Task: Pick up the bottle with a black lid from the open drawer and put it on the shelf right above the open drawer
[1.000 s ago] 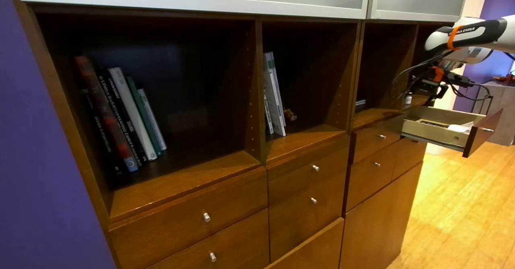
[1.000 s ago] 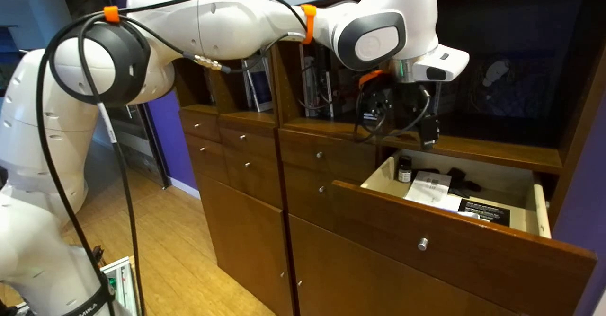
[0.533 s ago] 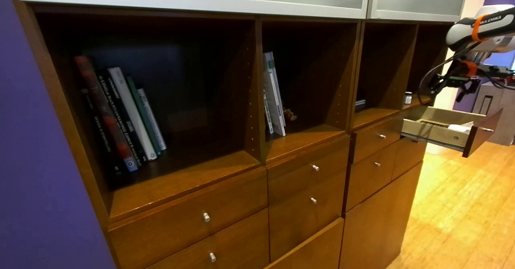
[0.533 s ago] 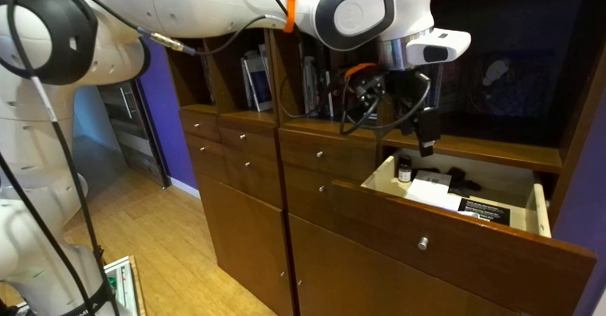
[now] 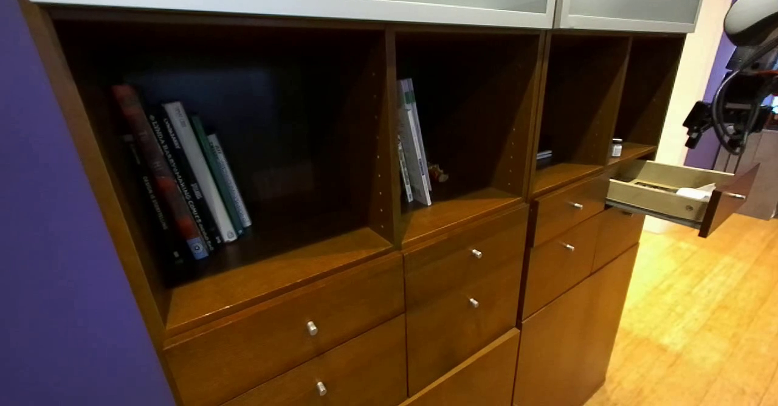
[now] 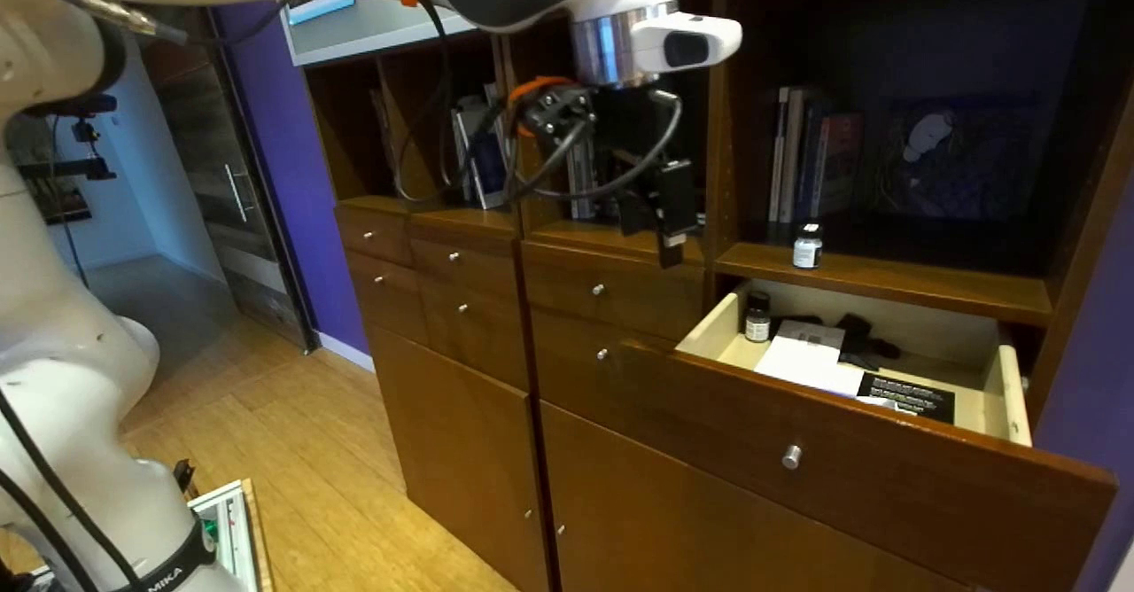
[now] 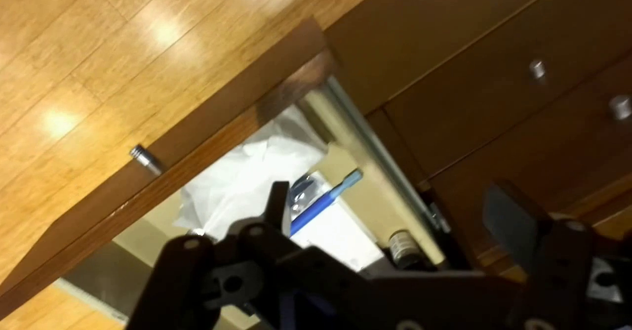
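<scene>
Your black two-fingered gripper (image 7: 387, 204) is spread wide; the small whitish, black-lidded bottle (image 6: 807, 250) stands upright on the dark-brown wooden shelf (image 6: 939, 283) above the open brown wooden drawer (image 6: 886, 472).

Shelf (image 6: 930, 284): free room along the near edge, right of the pale bottle (image 6: 807, 250); books (image 6: 811, 153) block the far left.
Open drawer (image 6: 868, 450): juts out below the shelf, leaving entry from above.
Far left corner: dark bottle (image 6: 757, 319) just beside the side wall (image 6: 719, 328).
</scene>
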{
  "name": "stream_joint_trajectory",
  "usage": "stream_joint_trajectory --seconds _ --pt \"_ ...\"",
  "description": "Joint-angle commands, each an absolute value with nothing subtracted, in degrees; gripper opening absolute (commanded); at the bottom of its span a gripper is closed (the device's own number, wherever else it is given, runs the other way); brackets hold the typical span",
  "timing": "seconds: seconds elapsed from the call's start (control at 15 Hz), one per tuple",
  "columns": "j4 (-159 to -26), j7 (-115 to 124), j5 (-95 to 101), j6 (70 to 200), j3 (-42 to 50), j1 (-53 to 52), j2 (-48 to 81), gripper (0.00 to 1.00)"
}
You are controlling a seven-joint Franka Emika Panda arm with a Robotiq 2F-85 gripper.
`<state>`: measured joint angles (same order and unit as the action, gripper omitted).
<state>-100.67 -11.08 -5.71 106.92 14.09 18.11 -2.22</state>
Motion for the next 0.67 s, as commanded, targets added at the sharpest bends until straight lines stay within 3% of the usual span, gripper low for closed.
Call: stream_joint_trajectory --seconds 0.0,0.33,0.4,0.6 --pt "-113.33 -12.91 -5.16 102.93 14.07 15.83 -15.51 1.00" --pt "-127.82 -15.74 -5.05 105.32 13.95 13.39 -31.20 1.00" --pt "-119.65 -13.98 -5.24 102.66 14.85 13.15 -23.09 1.00" --pt "-125.33 -14.39 -5.14 103.35 14.75 12.64 -29.44 1.00"
